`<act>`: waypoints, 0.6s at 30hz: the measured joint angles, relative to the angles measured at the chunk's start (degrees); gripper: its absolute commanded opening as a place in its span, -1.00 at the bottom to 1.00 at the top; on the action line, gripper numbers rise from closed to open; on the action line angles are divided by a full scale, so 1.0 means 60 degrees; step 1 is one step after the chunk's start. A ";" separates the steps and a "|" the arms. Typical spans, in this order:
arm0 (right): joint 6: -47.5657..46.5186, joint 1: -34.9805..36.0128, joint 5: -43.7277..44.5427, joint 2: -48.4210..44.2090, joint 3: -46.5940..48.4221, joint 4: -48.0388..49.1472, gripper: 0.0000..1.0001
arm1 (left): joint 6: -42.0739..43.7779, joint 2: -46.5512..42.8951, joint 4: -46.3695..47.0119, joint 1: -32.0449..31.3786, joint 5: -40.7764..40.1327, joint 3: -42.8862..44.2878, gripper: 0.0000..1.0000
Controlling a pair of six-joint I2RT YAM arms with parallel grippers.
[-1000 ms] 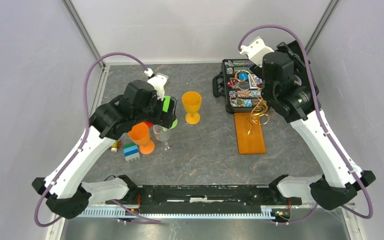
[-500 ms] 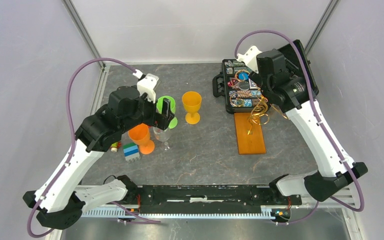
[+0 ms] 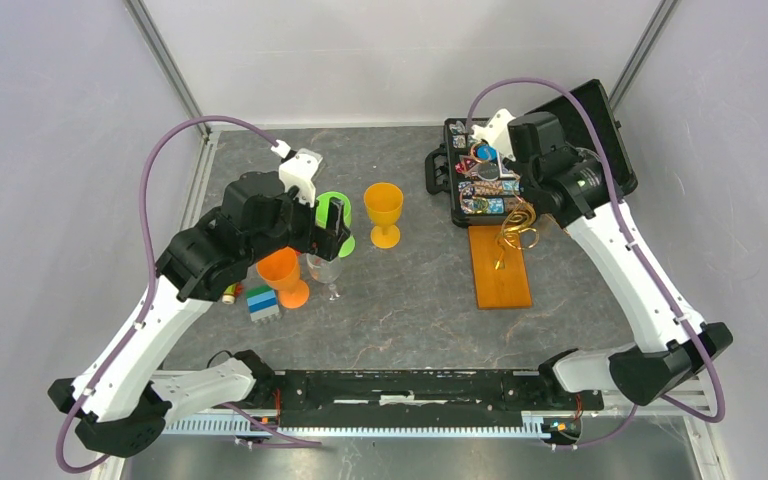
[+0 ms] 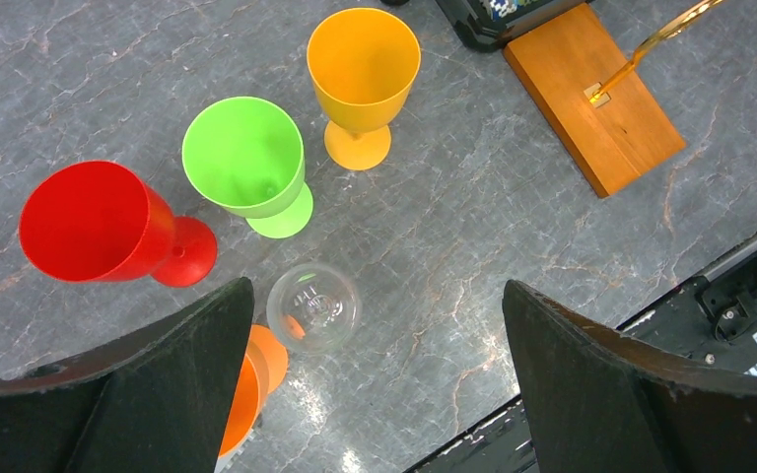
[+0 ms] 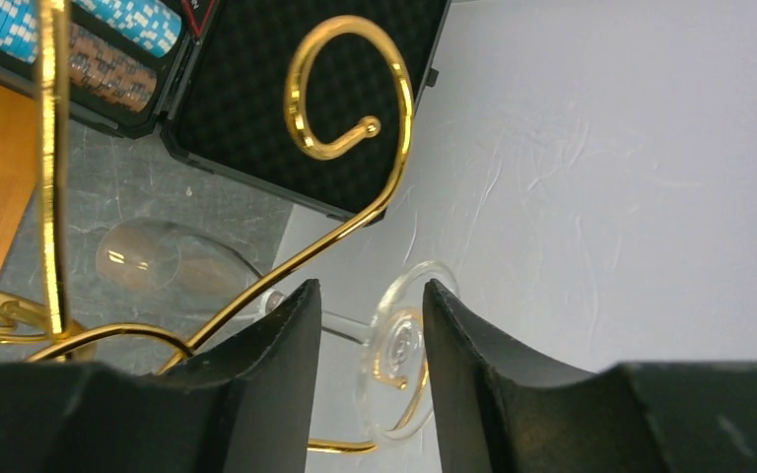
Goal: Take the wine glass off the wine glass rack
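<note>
The left hand (image 4: 377,292) gapes wide above a clear glass (image 4: 313,307) standing on the grey veined counter (image 4: 473,197). The wine glass (image 5: 394,355) has its round foot between the fingers of the right hand (image 5: 369,288); whether they clamp it I cannot tell. It hangs on the rack (image 3: 501,268), curled gold wire on a flat wooden base, before a pale wall (image 5: 601,197).

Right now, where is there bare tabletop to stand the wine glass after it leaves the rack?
Widest bare patch: between the yellow goblet and the rack's wooden base, running to the near edge. Crowded: red goblet, green goblet, orange goblet and a clear glass cluster under the left tool; the black case sits at the rack's far end.
</note>
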 measured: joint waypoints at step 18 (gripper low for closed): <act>-0.0554 0.0004 0.0328 -0.0681 -0.0710 0.0379 -0.99 | 0.0007 0.0000 0.0000 0.0000 -0.0004 -0.0018 1.00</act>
